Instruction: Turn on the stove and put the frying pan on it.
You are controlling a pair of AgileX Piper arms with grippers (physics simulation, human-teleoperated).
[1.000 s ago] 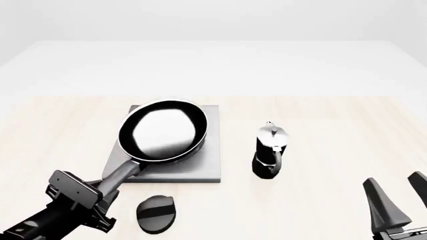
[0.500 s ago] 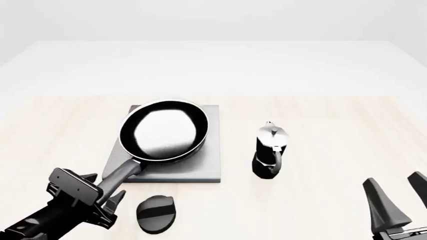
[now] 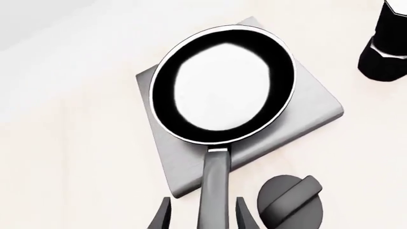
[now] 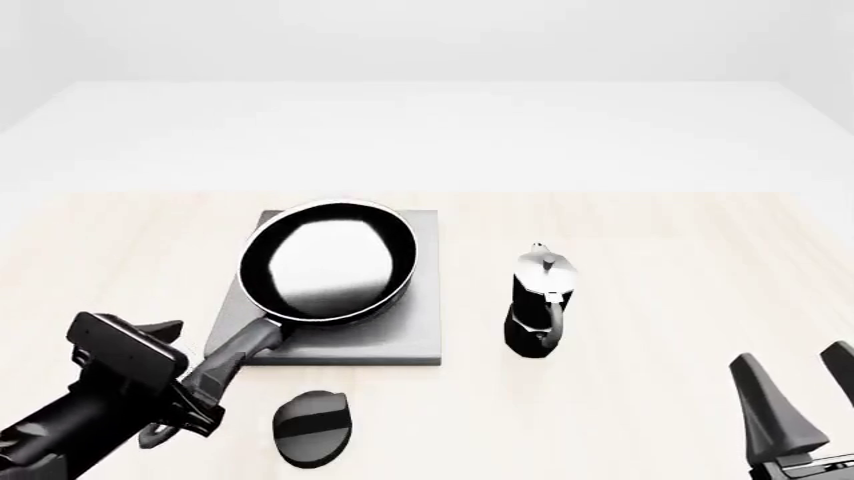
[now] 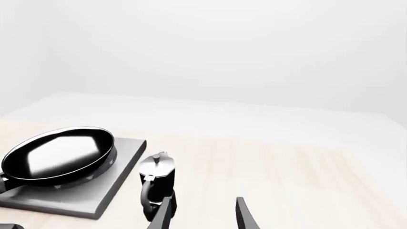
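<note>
Left gripper (image 4: 187, 400): fingers spread either side of the handle (image 3: 214, 191), gaps showing on both sides in the wrist view, so open, gripping nothing.
Right gripper (image 4: 798, 395): jaws apart, empty, low at 4 o'clock, well away from everything.
Pan (image 4: 328, 262): on the stove (image 4: 407, 335), bowl over the slab, handle running off toward 7 o'clock.
Stove: slab flat on the table (image 4: 641, 300), rings hidden under the pan.
Knob (image 4: 312, 427): on the table near the slab's front edge, just beside the left gripper at 3 o'clock; setting not readable.
Pot (image 4: 539, 302): upright at 3 o'clock from the slab, apart from it.
Step, judged: clear the handle, then work the knob.
Doing it well: back straight along the handle's line toward 7 o'clock, no sideways drift, lest a finger drag the pan off centre; lift before crossing to the knob; grip across its raised bar.
</note>
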